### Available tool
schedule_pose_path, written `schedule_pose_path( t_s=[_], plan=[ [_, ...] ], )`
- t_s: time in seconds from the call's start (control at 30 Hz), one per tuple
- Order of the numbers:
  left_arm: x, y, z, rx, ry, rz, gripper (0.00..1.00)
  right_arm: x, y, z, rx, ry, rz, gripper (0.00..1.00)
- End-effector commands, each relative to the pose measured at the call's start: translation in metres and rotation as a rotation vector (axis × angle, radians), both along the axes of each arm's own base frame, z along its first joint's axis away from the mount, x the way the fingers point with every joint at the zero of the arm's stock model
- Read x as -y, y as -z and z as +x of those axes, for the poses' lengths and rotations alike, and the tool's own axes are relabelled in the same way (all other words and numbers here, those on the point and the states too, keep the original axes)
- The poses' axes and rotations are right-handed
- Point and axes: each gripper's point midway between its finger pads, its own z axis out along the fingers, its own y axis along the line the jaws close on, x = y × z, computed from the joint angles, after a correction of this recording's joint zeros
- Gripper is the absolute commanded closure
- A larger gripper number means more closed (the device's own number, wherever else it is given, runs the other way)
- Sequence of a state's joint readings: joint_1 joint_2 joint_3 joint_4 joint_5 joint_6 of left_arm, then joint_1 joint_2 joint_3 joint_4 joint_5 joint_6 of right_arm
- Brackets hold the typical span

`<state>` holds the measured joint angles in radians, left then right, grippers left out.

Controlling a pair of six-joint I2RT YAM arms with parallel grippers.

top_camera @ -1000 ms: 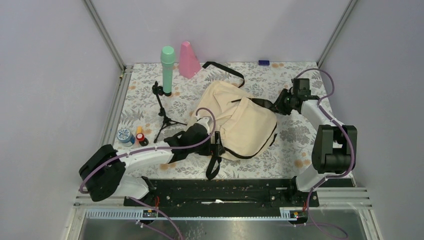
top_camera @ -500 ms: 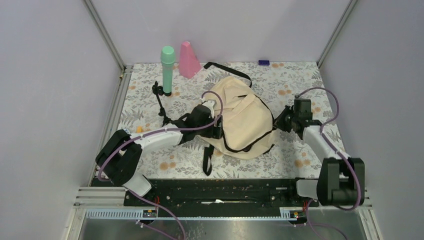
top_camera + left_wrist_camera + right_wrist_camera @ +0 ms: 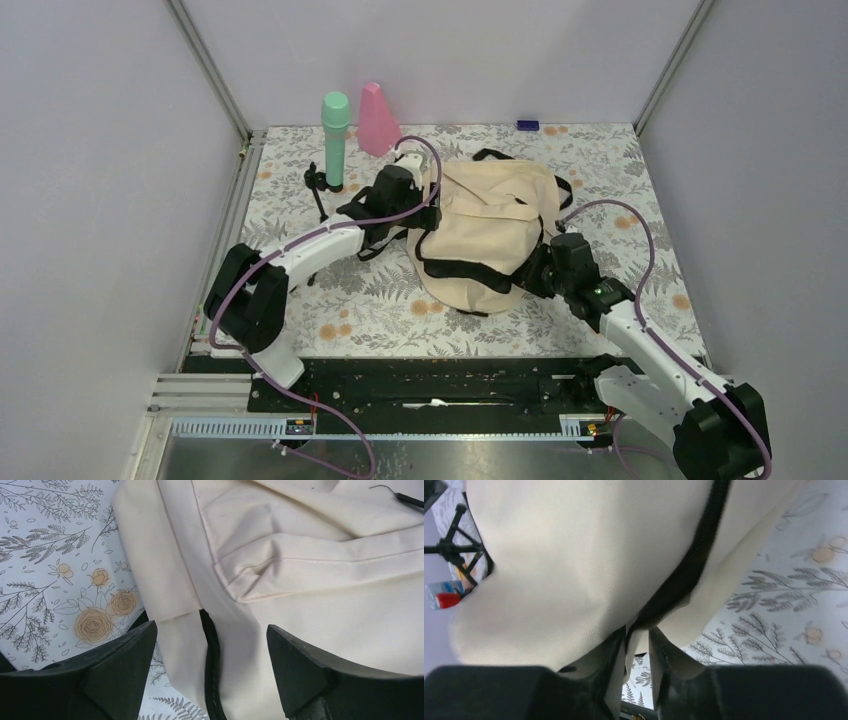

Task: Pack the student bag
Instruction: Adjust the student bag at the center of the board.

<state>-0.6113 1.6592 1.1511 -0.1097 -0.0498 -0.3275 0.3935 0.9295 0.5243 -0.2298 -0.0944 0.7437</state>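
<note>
In the middle of the table, the bag lies flat between your two arms, its long axis running from the near side to the far side, a little slanted. At the bag's far left side, your left gripper stands with jaws wide open. A fold of cream cloth and a piece of the black trim lie below the fingers, but the fingers do not press on them. At the bag's near right corner, your right gripper has its jaws almost closed, and a thin fold of the bag's edge, just where the trim goes in, sits pinched between them. I judge this a real grip, though the view is close and somewhat blurred. So the bag lies to the right of the left jaws and to the far left of the right jaws. The left arm is the nearer one to the microphone, which stands left of the bag's far end. I cannot tell where the mouth of the bag is, so before you close the left jaws, check that they take the trim and not only loose cloth.
</note>
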Motion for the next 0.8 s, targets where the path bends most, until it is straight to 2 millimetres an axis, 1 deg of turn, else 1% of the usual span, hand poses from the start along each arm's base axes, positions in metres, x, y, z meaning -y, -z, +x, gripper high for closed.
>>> schedule_pose_path(
  t_s=[0.0,0.07,0.1,0.17,0.23,0.3,0.37,0.43,0.47,0.6,0.67,0.77],
  plan=[
    [0.006,-0.05,-0.001,0.107,0.019,-0.067,0.14,0.029,-0.015,0.003,0.041,0.096,-0.131,0.56],
    [0.003,-0.058,-0.009,0.115,0.025,-0.09,0.11,0.046,-0.025,0.005,0.071,0.13,-0.205,0.37],
    [0.002,-0.06,-0.014,0.116,0.034,-0.098,0.1,0.053,-0.032,0.006,0.085,0.146,-0.229,0.29],
    [0.002,-0.068,-0.022,0.125,0.054,-0.114,0.08,0.065,-0.045,0.007,0.115,0.17,-0.245,0.22],
    [0.01,-0.076,-0.033,0.12,0.113,-0.149,0.08,0.078,-0.054,0.011,0.132,0.203,-0.237,0.2],
    [0.022,-0.084,-0.045,0.114,0.17,-0.181,0.08,0.089,-0.06,0.015,0.135,0.233,-0.22,0.19],
    [0.038,-0.088,-0.059,0.114,0.227,-0.193,0.08,0.1,-0.063,0.022,0.137,0.266,-0.206,0.19],
    [0.057,-0.089,-0.073,0.12,0.286,-0.187,0.08,0.103,-0.065,0.032,0.148,0.279,-0.187,0.21],
    [0.066,-0.087,-0.078,0.12,0.308,-0.181,0.08,0.104,-0.066,0.038,0.152,0.282,-0.173,0.22],
    [0.104,-0.077,-0.106,0.085,0.397,-0.188,0.08,0.093,-0.076,0.068,0.192,0.253,-0.103,0.3],
    [0.121,-0.07,-0.122,0.077,0.449,-0.191,0.08,0.092,-0.077,0.081,0.201,0.244,-0.099,0.34],
    [0.14,-0.058,-0.139,0.082,0.501,-0.162,0.07,0.091,-0.078,0.101,0.223,0.213,-0.127,0.39]
  ],
)
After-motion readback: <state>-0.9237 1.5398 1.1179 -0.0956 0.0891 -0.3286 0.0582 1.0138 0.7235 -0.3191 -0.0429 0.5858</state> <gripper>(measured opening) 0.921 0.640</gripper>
